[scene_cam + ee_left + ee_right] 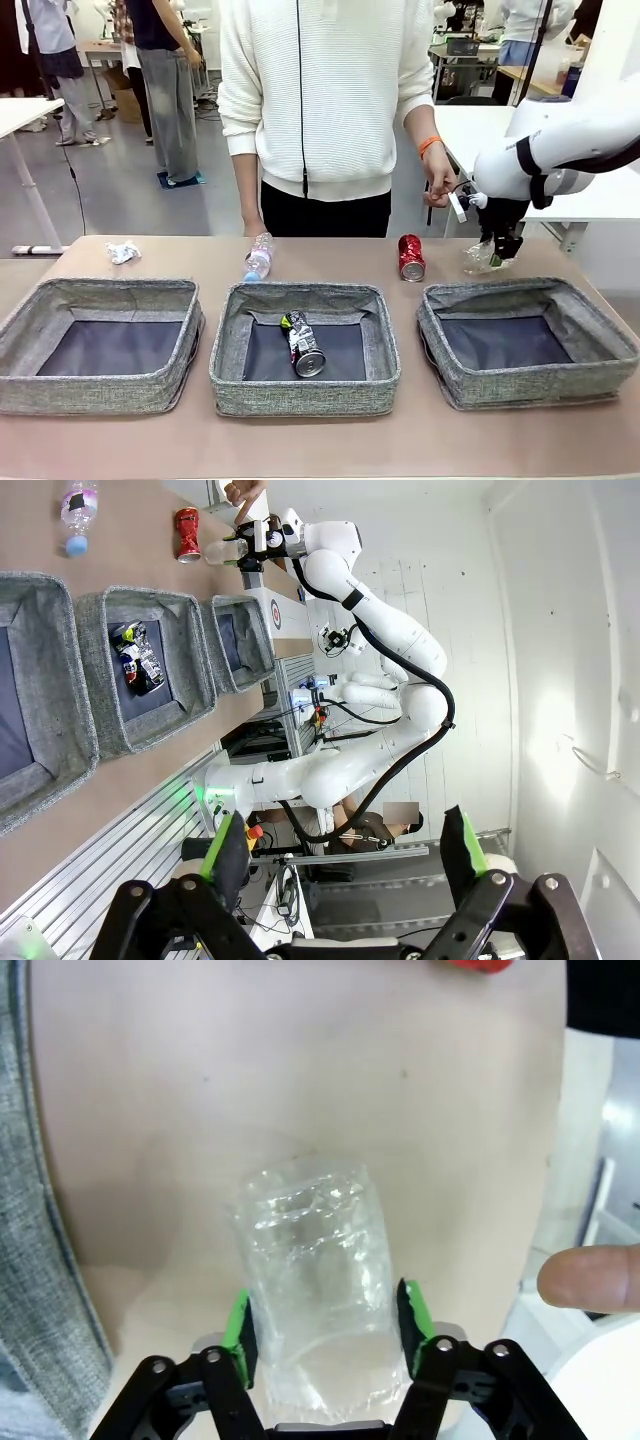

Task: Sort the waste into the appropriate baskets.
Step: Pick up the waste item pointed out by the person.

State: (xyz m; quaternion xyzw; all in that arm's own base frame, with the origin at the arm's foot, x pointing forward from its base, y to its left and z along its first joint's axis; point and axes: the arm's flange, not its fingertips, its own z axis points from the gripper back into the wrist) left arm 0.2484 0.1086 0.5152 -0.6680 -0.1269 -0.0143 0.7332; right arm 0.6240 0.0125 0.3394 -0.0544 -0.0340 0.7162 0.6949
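**Right claw on crushed bottle, far right of table**

Right claw [497,254] is down at the far side of the table [330,450], just behind the right basket [436,338]. The crushed clear bottle [312,1260] lies on the table between its fingers. In the right wrist view, the green pads [240,1328] touch the bottle on both sides, so the claw is grasping it. The bottle is not lifted.

Left claw [342,836] is released, its fingers spread wide with nothing between them. It is well apart from the waste.

Red can [411,257] lies on its side on the table beside the crushed bottle, towards the middle.

Black-silver can [303,344] lies on its side on the dark bottom of the middle basket [228,345].

Blue-capped bottle [258,257] lies on the table just behind the middle basket, with its cap pointing towards that basket.

Paper wad [123,252] is on the table behind the left basket [20,345].

A person stands at the far edge of the table. The person's hand [438,186] hangs above and behind the right claw. A fingertip [590,1278] shows at the table edge in the right wrist view.
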